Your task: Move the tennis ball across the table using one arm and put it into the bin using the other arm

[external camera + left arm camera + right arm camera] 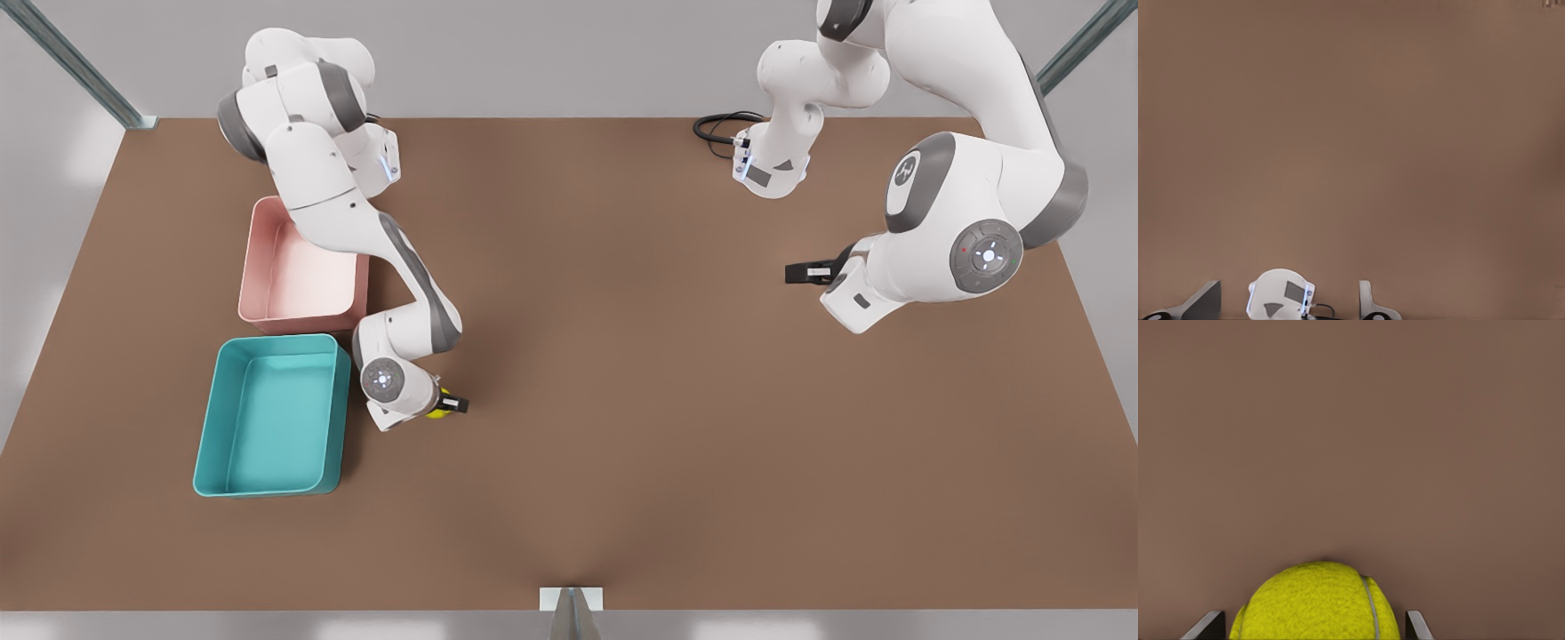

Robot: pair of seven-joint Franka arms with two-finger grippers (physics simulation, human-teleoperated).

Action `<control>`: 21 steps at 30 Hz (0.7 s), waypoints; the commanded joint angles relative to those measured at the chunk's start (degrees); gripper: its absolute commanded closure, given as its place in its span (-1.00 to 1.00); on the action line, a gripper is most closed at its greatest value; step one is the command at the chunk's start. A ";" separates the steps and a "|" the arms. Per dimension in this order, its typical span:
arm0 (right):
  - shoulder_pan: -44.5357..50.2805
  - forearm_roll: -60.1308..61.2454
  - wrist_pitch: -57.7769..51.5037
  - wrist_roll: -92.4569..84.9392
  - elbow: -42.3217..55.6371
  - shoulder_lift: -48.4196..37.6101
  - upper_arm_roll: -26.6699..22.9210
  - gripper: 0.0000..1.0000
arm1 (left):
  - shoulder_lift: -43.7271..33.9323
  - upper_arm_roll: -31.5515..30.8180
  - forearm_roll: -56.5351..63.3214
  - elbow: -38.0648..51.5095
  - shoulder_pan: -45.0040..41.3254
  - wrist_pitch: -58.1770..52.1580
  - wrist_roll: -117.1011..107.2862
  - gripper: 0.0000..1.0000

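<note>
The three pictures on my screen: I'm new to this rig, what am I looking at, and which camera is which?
The wide picture looks down on a brown table with two white robot arms. The other two pictures come from cameras on the arms' wrists.

The right gripper is on the front view's left, beside the teal bin. Its wrist camera shows the tennis ball between its two fingers, low over the table. Whether they already squeeze it, I cannot tell.

The left gripper waits on the front view's right, open and holding nothing; its wrist camera sees bare table and an arm's base.

A pink bin sits behind the teal one. Both bins hold nothing.
</note>
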 commanded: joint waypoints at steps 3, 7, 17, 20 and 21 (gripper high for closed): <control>-0.27 0.07 0.63 2.19 0.06 -0.15 0.05 -0.14 | -0.07 0.00 0.02 0.02 0.00 -0.09 -5.32 -1.00; -1.15 0.25 -0.78 0.70 0.06 -1.82 0.22 -0.01 | -0.07 0.00 0.02 0.02 -0.09 -0.09 -5.50 -1.00; -11.17 -9.77 -12.20 -39.02 1.90 -13.86 -7.33 -0.02 | -0.07 0.00 -0.42 0.02 -0.26 -0.09 -5.59 -1.00; -16.97 -11.80 -12.03 -46.94 4.01 -10.88 -8.57 -0.02 | -0.07 0.00 -0.42 0.02 -0.26 -0.09 -5.59 -1.00; -17.50 -11.53 -11.59 -47.29 4.45 -9.82 -8.48 -0.32 | -0.07 0.00 -0.42 0.02 -0.26 -0.09 -5.59 -1.00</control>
